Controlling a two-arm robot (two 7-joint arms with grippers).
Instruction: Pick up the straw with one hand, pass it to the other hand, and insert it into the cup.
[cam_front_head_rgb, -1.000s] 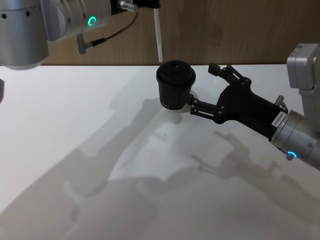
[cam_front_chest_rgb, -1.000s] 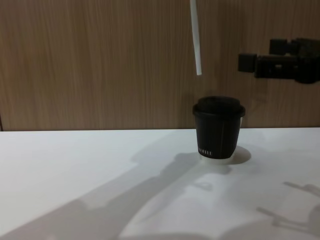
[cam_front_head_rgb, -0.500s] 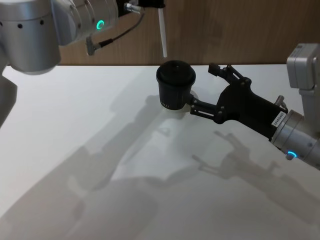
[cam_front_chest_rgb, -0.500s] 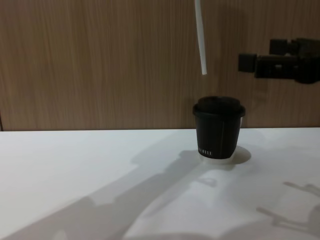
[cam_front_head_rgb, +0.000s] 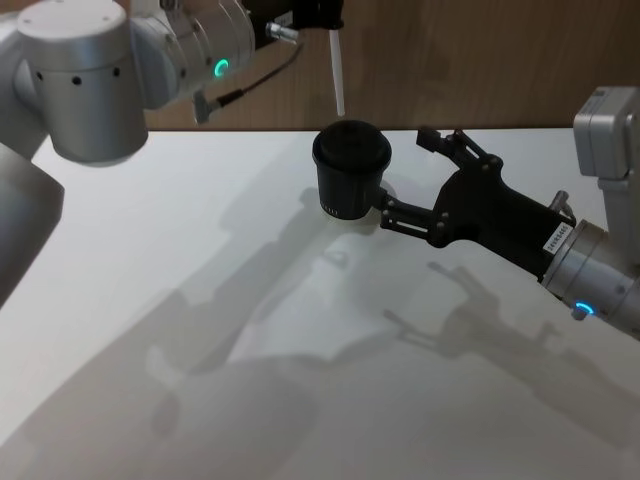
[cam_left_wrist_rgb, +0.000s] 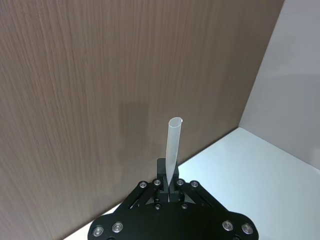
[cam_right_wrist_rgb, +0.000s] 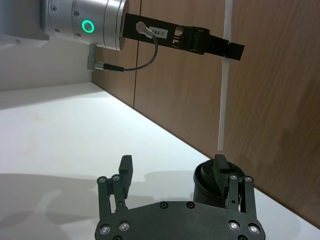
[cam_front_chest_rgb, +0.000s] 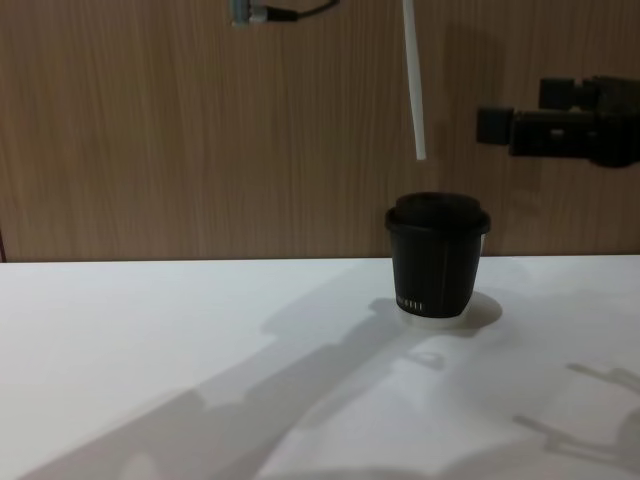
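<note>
Left gripper (silver wrist, green ring), high over the far side of the table. Its fingers are pressed together on the upper part of the straw, gripping near the top so that most of the length hangs free below for insertion. The straw hangs nearly upright with a slight lean. In the chest view its lower end sits above the lid with a clear gap and a little to the left of the lid's middle.

The cup stands upright on the table with its lid on, close to the wood wall. The straw is not yet in it.

The right gripper is spread wide and carries nothing. It is just to the right of the cup, and the chest view places it above the level of the lid, so it touches neither cup nor straw. This position is judged to keep it out of the straw's line of descent.

By that arrangement the hand-over appears complete. The step in hand appears to be alignment: bringing the tip over the lid's opening (the opening itself cannot be made out) before lowering. A lean or an off-centre tip could make the straw land on the lid instead.
</note>
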